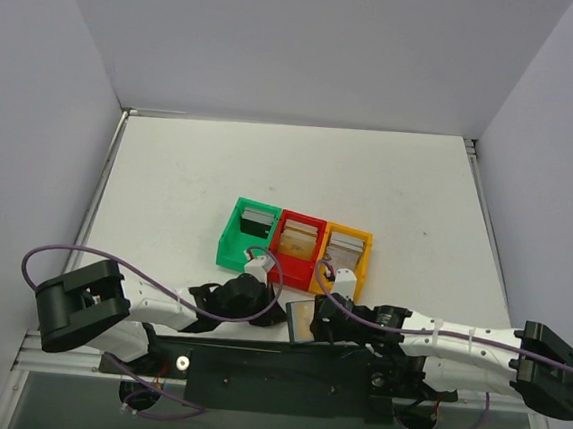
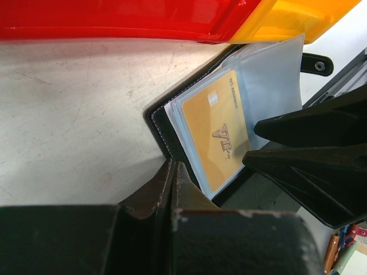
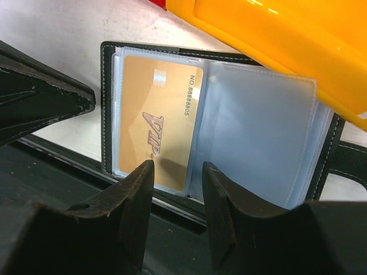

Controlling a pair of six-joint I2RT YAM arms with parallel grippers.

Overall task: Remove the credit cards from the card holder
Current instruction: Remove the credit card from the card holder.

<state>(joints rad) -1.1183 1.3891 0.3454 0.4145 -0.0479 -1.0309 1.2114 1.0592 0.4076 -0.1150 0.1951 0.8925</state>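
The card holder (image 3: 106, 114) is a black wallet lying open near the table's front edge, with clear sleeves (image 3: 258, 137). A gold credit card (image 3: 155, 120) marked VIP sits in its left sleeve (image 2: 215, 134). My right gripper (image 3: 178, 169) is open, its tips over the near edge of that sleeve, one above the card's corner. My left gripper (image 2: 172, 166) is shut, and its tips meet the holder's black cover (image 2: 157, 123) at the left edge. I cannot tell whether it pinches the cover. In the top view both grippers (image 1: 278, 312) (image 1: 318, 316) flank the holder (image 1: 299, 321).
Just behind the holder stands a joined row of green (image 1: 232, 240), red (image 1: 292, 265) and orange (image 1: 360, 266) open-top boxes, each with a card upright inside. The orange box (image 3: 287, 40) nearly touches the holder's far edge. A dark base plate (image 1: 273, 369) runs below the arms.
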